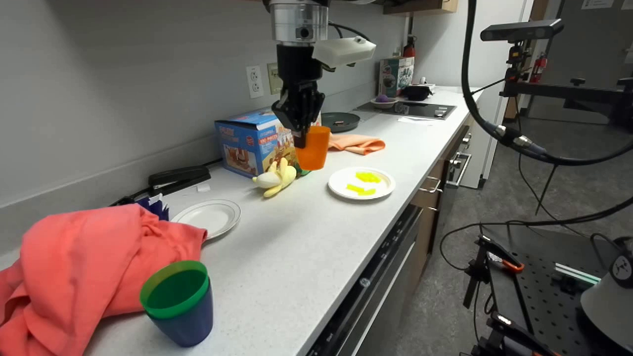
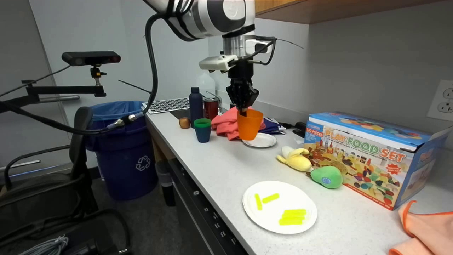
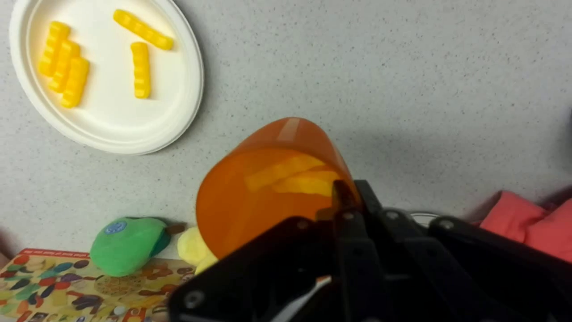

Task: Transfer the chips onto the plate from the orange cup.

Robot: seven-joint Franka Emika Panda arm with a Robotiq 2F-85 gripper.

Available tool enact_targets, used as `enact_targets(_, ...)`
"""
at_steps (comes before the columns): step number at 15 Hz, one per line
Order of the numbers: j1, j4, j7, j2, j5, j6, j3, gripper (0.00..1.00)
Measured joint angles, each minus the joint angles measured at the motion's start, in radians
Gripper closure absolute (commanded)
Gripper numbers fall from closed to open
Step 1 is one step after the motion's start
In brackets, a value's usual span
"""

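End effector point(image 3: 354, 193) — pinching orange cup point(image 2: 250, 125) by its rim | chips point(image 3: 142, 74) — five on plate point(image 3: 114, 118), others inside cup

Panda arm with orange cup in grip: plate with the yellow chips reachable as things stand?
Likely yes: the gripper holds the orange cup aloft, and no obstacle shows between it and the plate. The banana and green toy lie off to the side, by the box.

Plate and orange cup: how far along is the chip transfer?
Done: five chips lie on the plate. In hand: the gripper holds the orange cup up by its wall, to one side of the plate, not over it. Left: the wrist view shows at least two more chips inside the cup, probably next to be moved.
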Motion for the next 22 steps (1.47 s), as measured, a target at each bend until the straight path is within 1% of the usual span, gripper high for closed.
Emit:
enact_targets(4, 0.000, -0.122, 0.000, -0.085, 0.000, 0.060, 0.003, 0.99)
enact_targets(8, 0.000, -0.195, 0.003, -0.136, 0.001, 0.082, 0.004, 0.99)
enact_targets(12, 0.000, -0.231, 0.022, -0.163, 0.001, 0.082, 0.008, 0.99)
enact_targets(19, 0.000, -0.260, 0.070, -0.188, 0.001, 0.081, 0.015, 0.99)
enact_targets(20, 0.000, -0.260, 0.076, -0.189, 0.001, 0.081, 0.016, 0.95)
enact_targets(22, 0.000, -0.261, 0.085, -0.191, 0.001, 0.081, 0.018, 0.95)
